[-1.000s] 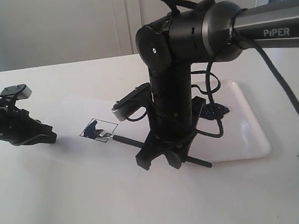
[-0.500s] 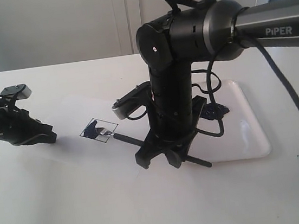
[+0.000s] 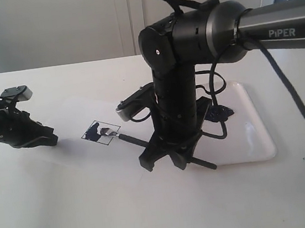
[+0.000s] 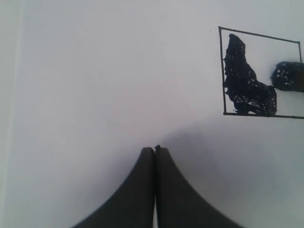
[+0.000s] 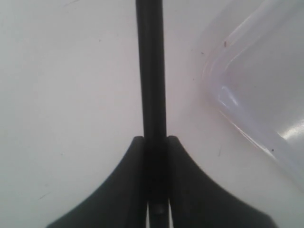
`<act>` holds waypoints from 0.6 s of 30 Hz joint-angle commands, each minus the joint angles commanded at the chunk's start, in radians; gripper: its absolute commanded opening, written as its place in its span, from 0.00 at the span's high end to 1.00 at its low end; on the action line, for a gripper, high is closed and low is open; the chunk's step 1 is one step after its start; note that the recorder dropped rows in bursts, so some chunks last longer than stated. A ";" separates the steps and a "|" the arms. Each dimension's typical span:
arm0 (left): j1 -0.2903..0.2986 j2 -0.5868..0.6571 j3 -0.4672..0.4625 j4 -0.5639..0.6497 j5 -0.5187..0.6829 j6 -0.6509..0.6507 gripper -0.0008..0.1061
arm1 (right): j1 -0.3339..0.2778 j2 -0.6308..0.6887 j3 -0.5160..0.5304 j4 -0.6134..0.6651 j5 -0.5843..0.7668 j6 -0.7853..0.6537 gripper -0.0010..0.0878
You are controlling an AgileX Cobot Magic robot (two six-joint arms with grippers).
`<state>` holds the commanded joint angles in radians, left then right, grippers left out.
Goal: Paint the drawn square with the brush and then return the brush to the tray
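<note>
The drawn square (image 3: 101,132) lies on a white paper sheet (image 3: 75,115), partly filled with blue-black paint (image 4: 244,83). The brush (image 3: 134,142) runs from the square's right part back under my right gripper (image 3: 166,155), which is shut on its black handle (image 5: 151,71). The brush's dark tip (image 4: 287,76) rests inside the square. The glossy white tray (image 3: 254,129) lies to the right with a paint blob (image 3: 219,113); its rim (image 5: 223,109) shows beside the handle. My left gripper (image 3: 50,140) is held shut high above the table, left of the square, holding nothing (image 4: 155,151).
The right arm's large black body (image 3: 177,88) stands over the table's middle and hides part of the tray. Cables (image 3: 289,91) hang from the arm on the right. A white wall closes the back.
The brush tip has shifted slightly inside the square, back and to the right. The left arm has not moved.
</note>
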<state>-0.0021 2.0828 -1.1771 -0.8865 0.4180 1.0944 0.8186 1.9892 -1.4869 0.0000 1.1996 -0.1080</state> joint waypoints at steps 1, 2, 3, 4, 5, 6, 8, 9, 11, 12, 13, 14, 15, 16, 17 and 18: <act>0.000 -0.014 0.000 0.000 -0.005 0.000 0.99 | 0.000 0.000 0.000 0.000 -0.003 0.000 0.99; 0.000 -0.025 0.000 0.000 -0.008 0.000 0.99 | 0.000 0.000 0.000 0.000 -0.008 0.000 0.99; 0.000 -0.048 0.000 0.000 -0.008 0.000 0.99 | 0.000 0.000 0.000 0.000 -0.008 0.000 0.99; 0.000 -0.063 0.000 0.000 -0.004 0.000 0.99 | 0.000 0.000 0.000 0.000 -0.008 0.000 0.99; 0.000 -0.092 0.000 -0.002 0.016 0.000 0.99 | 0.000 0.000 0.000 0.000 -0.008 0.000 0.99; 0.000 -0.108 0.000 -0.004 0.030 0.000 0.99 | 0.000 0.000 0.000 0.000 -0.009 0.000 0.99; 0.000 -0.135 0.000 -0.014 0.057 0.000 0.99 | 0.000 0.000 0.000 0.000 -0.012 0.000 0.99; 0.000 -0.145 0.000 -0.020 0.068 0.000 0.99 | 0.000 0.000 0.000 0.000 -0.012 0.000 0.99; 0.000 -0.163 0.000 -0.022 0.093 0.000 0.99 | 0.000 0.000 0.000 0.000 -0.012 0.000 0.99; 0.000 -0.169 0.000 -0.025 0.108 0.000 0.99 | 0.000 0.000 0.000 0.000 -0.012 0.000 0.99; 0.000 -0.177 0.000 -0.027 0.132 -0.005 0.99 | 0.000 0.000 0.000 0.000 -0.012 0.000 0.99; 0.000 -0.184 0.000 -0.029 0.160 -0.016 0.99 | 0.000 0.000 0.000 0.000 -0.012 0.000 0.99; 0.000 -0.191 0.000 -0.033 0.185 -0.023 0.99 | 0.000 0.000 0.000 0.000 -0.014 0.000 0.99; 0.000 -0.193 0.000 -0.038 0.217 -0.025 0.99 | 0.000 0.000 0.000 0.000 -0.016 0.000 0.99; 0.000 -0.196 0.000 -0.038 0.248 -0.033 0.99 | 0.000 0.000 0.000 0.000 -0.016 0.000 0.99; 0.000 -0.195 0.000 -0.038 0.270 -0.050 0.99 | 0.000 0.000 0.000 0.000 -0.016 0.000 0.99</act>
<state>-0.0021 1.8877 -1.1771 -0.9246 0.6876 1.0445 0.8186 1.9893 -1.4869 0.0000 1.1838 -0.1080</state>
